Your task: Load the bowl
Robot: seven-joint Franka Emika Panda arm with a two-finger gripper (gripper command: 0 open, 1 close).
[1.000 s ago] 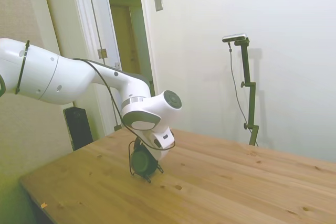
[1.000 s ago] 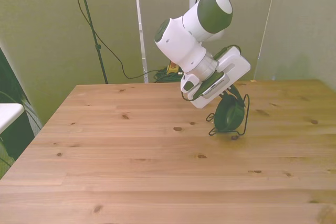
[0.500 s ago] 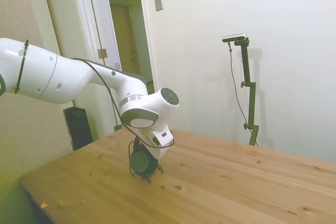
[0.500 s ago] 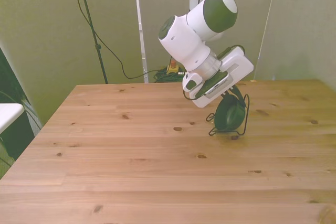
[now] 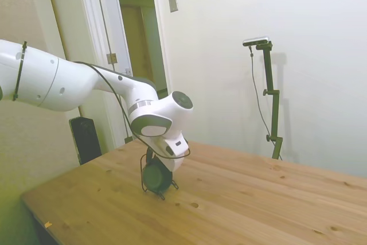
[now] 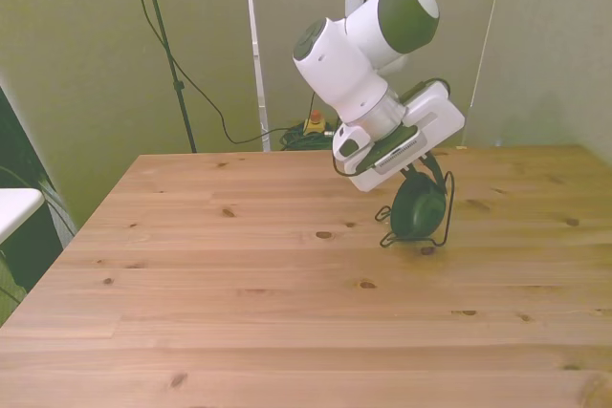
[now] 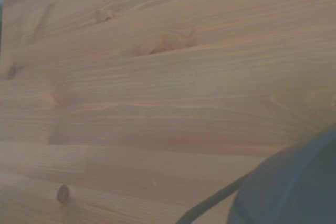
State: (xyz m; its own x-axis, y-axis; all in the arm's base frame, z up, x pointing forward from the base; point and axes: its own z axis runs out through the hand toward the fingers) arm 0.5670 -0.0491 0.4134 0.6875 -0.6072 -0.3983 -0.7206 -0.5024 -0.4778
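Pine boards make up the desk, bare apart from a thin black wire rack at about 2 o'clock in the front view; the dark green bowl stands on edge inside that rack, smooth and plain; the hand sits just above it, whether spread or pinching I cannot tell.
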